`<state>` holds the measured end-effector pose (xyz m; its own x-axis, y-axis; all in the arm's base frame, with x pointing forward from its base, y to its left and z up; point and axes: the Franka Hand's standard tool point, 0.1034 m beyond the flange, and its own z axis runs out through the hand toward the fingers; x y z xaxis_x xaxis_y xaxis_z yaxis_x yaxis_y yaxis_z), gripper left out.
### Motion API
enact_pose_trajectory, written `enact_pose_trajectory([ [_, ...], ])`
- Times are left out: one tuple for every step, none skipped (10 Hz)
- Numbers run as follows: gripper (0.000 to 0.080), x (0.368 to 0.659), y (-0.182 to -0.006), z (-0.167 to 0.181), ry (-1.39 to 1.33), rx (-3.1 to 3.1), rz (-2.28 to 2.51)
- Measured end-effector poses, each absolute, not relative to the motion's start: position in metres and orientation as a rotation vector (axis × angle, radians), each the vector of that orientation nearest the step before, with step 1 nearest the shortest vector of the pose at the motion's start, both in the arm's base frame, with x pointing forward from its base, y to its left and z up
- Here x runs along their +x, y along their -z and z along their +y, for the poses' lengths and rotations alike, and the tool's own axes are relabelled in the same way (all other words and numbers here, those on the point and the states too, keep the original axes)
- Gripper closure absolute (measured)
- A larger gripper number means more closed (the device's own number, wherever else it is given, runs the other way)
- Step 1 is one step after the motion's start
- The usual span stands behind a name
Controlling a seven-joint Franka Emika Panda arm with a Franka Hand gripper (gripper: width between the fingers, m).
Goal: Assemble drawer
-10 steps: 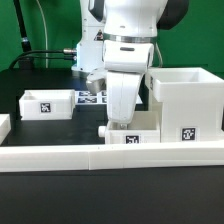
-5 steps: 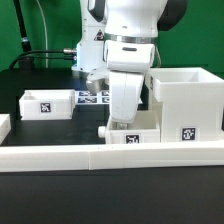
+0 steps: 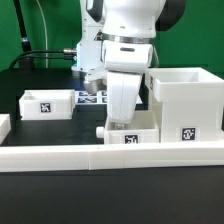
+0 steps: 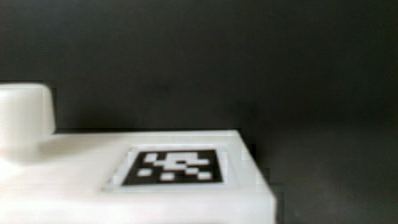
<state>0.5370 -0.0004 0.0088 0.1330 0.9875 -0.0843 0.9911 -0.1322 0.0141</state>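
A small white drawer tray point(image 3: 143, 129) with a round knob point(image 3: 101, 131) and a square tag stands just behind the front rail. My gripper point(image 3: 122, 122) reaches down into or onto this tray, and its fingertips are hidden by the tray wall. The wrist view shows the same tray point(image 4: 178, 170) very close, with its tag and knob point(image 4: 22, 115), but no fingers. The large cube-like housing point(image 3: 186, 100) stands directly at the exterior view's right of this tray. A second small tray point(image 3: 47, 103) stands apart at the exterior view's left.
A long low white border rail point(image 3: 100, 156) runs along the front. The marker board point(image 3: 92, 97) lies flat behind the arm, between the left tray and the housing. Cables hang at the back left over the black table.
The arm shifts only very slightly. The tray with the knob has slid slightly left; the housing and left tray stay where they were.
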Motion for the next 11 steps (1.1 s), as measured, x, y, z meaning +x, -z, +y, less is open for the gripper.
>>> enact_pose_trajectory([
  [0.0757,0.536,-0.008,-0.002,0.086,2.318,2.021],
  [0.0757,0.536,-0.009,-0.006,0.085,2.302,2.039],
  [0.0757,0.536,-0.01,-0.019,0.067,2.276,2.074],
  [0.0757,0.536,-0.01,-0.028,0.059,2.286,2.071],
  [0.0757,0.536,-0.01,-0.027,0.056,2.307,2.048],
  [0.0757,0.536,-0.009,-0.028,0.057,2.308,2.048],
  [0.0757,0.536,-0.009,-0.029,0.057,2.31,2.046],
  [0.0757,0.536,-0.01,-0.032,0.057,2.309,2.047],
  [0.0757,0.536,-0.01,-0.032,0.057,2.312,2.044],
  [0.0757,0.536,-0.01,-0.031,0.058,2.315,2.041],
  [0.0757,0.536,-0.01,-0.029,0.067,2.324,2.032],
])
